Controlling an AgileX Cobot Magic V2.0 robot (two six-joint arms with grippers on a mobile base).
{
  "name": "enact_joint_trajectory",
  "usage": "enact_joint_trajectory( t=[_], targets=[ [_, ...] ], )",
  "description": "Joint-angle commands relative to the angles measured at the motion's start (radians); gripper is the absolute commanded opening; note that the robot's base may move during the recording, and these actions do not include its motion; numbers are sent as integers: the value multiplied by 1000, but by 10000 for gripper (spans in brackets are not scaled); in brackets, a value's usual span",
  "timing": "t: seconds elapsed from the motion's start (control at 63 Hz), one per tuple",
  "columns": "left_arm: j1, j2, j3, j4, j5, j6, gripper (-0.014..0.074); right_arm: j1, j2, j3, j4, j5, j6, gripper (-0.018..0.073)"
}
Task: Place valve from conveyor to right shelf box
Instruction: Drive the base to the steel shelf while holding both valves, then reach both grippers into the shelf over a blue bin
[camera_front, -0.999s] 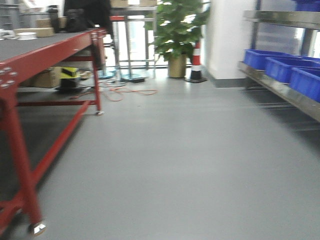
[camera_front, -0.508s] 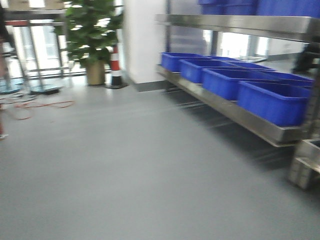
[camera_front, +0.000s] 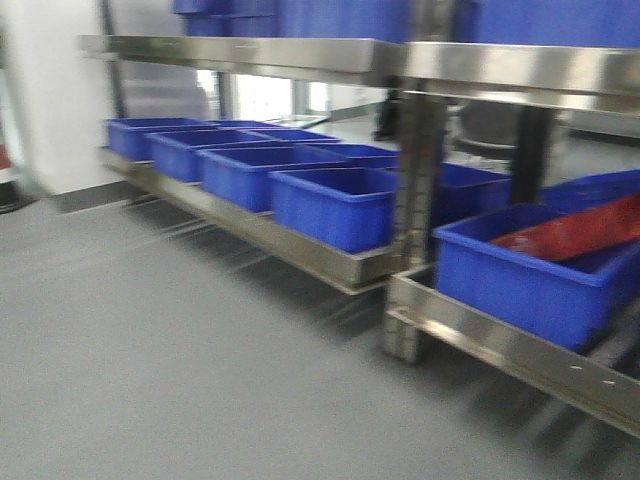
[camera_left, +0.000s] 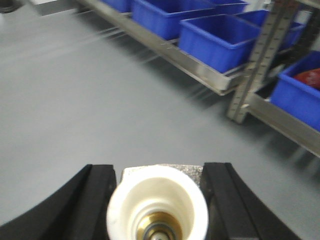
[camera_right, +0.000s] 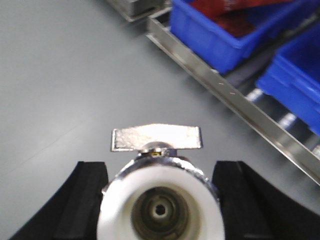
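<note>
Several blue bins (camera_front: 330, 205), steel upright (camera_front: 415, 200), grey floor (camera_front: 150, 350)

Steel shelving (camera_front: 300, 55) stands on grey floor (camera_front: 150, 350) beside a white wall (camera_front: 50, 100).

Bright blue boxes (camera_front: 330, 205) on a silver steel shelf (camera_front: 300, 245), over a plain grey floor (camera_front: 150, 350).
The boxes are an even, saturated blue without markings; one holds something red (camera_front: 585, 228). The shelf is bare silvery metal, its upright (camera_front: 415, 200) marked with a row of small dark holes. The floor is flat pale grey, the wall (camera_front: 50, 100) off-white. The left gripper (camera_left: 160, 172) is matte black around the left valve (camera_left: 157, 205), cream-capped with a brass-yellow centre. The right gripper (camera_right: 161, 167), also black, frames the right valve (camera_right: 157, 137), white-capped with a shiny chrome handle.
</note>
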Motion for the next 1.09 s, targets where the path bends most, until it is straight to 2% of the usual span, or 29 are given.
enact_joint_trajectory(
  t=[0.0, 1.079],
  targets=[
    [0, -9, -7, -11, -50, 0, -111, -6, -9, -6, -11, -60, -7, -163],
    [0, -9, -7, -11, -50, 0, -111, -6, -9, -6, -11, -60, -7, -163]
  ],
)
